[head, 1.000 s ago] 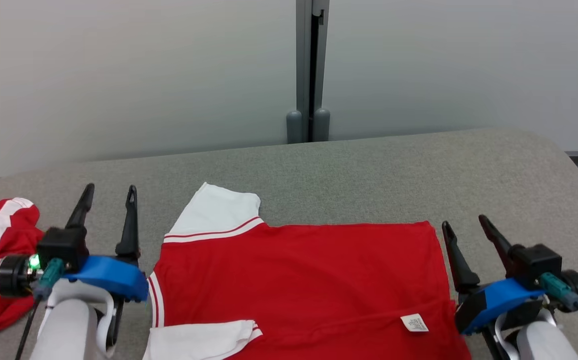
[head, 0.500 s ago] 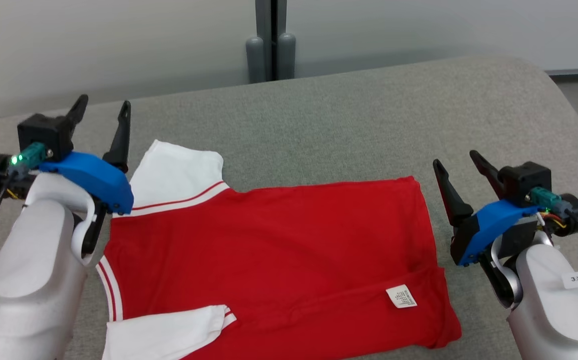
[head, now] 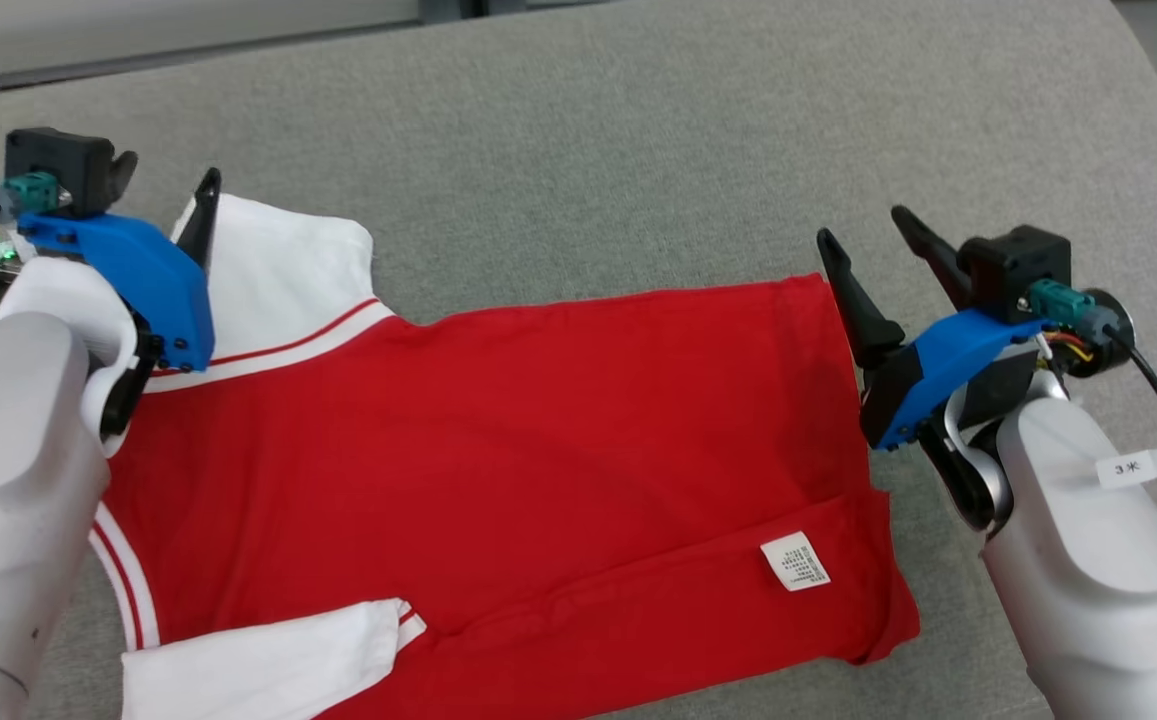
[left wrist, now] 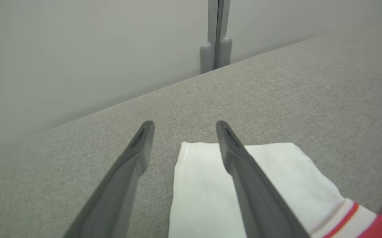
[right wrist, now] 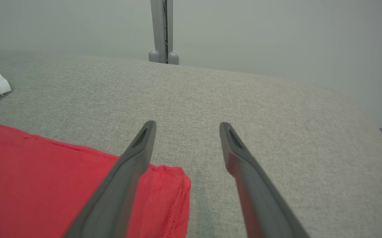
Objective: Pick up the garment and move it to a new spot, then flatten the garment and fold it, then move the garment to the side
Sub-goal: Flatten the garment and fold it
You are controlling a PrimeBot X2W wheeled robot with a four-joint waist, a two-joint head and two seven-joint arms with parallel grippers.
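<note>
A red garment (head: 498, 420) with white sleeves was laid flat on the grey upholstered surface (head: 588, 120), with its collar end to the left and its hem to the right. The far sleeve (head: 278, 260) was spread toward the far left and was edged with red stripes where it met the red body. The near sleeve (head: 258, 670) was folded across the near left corner. A white label (head: 795, 560) was seen on the red cloth near the near right corner, where a strip along the edge was turned over.

The left gripper (head: 166, 175) was held at the far sleeve, its fingers spread apart and nothing pinched between them. In the left wrist view one finger (left wrist: 243, 172) was seen over the white cloth and the other over bare surface just beside the sleeve's edge. Whether the cloth was touched could not be told.

The right gripper (head: 860, 225) was held at the far right corner of the garment, its fingers likewise spread and empty. In the right wrist view one finger was seen over the red corner and the other over bare surface. A pale wall with a grey post (left wrist: 215, 49) was seen beyond the far edge.
</note>
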